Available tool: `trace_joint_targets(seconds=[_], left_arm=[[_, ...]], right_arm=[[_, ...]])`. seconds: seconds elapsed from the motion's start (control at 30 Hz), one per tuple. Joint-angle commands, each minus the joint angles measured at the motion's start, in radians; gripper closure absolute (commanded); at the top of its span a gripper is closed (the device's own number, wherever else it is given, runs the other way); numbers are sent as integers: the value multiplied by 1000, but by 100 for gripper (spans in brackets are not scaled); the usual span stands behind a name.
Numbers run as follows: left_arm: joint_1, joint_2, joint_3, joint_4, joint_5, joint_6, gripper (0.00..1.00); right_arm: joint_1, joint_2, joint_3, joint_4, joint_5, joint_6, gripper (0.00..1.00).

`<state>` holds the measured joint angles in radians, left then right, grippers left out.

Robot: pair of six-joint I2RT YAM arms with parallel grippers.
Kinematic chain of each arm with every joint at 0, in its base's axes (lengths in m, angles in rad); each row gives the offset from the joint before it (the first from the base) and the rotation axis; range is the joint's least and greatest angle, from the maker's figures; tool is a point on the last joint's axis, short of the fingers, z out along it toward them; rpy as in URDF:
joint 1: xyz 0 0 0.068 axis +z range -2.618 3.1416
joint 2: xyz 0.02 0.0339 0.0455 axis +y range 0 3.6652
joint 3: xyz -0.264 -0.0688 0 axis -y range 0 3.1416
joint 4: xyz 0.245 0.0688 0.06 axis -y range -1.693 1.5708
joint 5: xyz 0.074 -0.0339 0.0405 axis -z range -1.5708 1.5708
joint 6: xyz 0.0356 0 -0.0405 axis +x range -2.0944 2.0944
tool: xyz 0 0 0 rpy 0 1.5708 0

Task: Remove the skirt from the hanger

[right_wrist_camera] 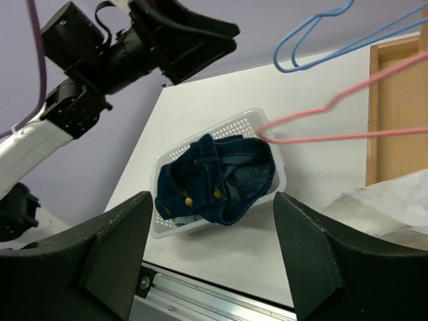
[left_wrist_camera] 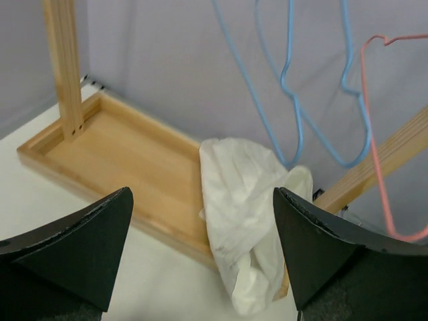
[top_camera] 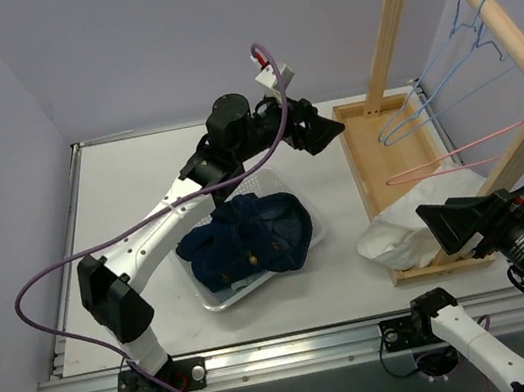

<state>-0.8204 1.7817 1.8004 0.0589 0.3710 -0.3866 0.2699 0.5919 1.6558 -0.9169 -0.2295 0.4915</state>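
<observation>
Left end effector (top_camera: 327, 134) and right end effector (top_camera: 436, 231) both gape empty, while the white skirt (top_camera: 400, 227) lies crumpled over the wooden rack base (top_camera: 376, 150), clear of the pink hanger (top_camera: 459, 159), so the removal looks finished and only backing away remains.

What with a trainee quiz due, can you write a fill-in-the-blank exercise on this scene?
1. The denim garment lies in a white ____.
2. Beside the two blue hangers, the third hanger is ____.
3. The skirt draped over the wooden tray's edge is ____.
4. The left claw and right claw both stand ____.
Missing words: basket; pink; white; open.
</observation>
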Motion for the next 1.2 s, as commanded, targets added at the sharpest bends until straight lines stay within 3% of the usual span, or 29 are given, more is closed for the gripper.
trace_joint_targets(seconds=[0.0, 0.17, 0.23, 0.5, 0.67, 1.07, 1.1, 1.13, 1.17], left_arm=[[-3, -97, -119, -86, -84, 95, 6], [-92, -185, -268, -123, -66, 155, 6], [-112, -180, -329, -126, 4, 146, 6], [-239, -35, -386, -117, -18, 195, 6], [-273, 108, -328, -77, -50, 201, 6], [-293, 367, -78, -154, -242, 282, 6], [-293, 377, -59, -165, -244, 285, 2], [-293, 383, -44, -169, -245, 285, 3], [-293, 384, -44, -166, -238, 288, 13]], right_arm=[[11, -3, -33, 7, 73, -22, 30], [23, 2, -73, 35, 131, -7, 25], [25, 3, -79, 49, 115, -8, 25], [32, -10, -53, 53, 98, -10, 25], [38, -37, -50, 41, 98, 4, 25], [107, -79, 4, 6, 163, 48, 25], [115, -89, 4, 6, 173, 59, 25], [129, -95, 4, 1, 183, 64, 25], [138, -107, 2, -2, 205, 68, 25]])
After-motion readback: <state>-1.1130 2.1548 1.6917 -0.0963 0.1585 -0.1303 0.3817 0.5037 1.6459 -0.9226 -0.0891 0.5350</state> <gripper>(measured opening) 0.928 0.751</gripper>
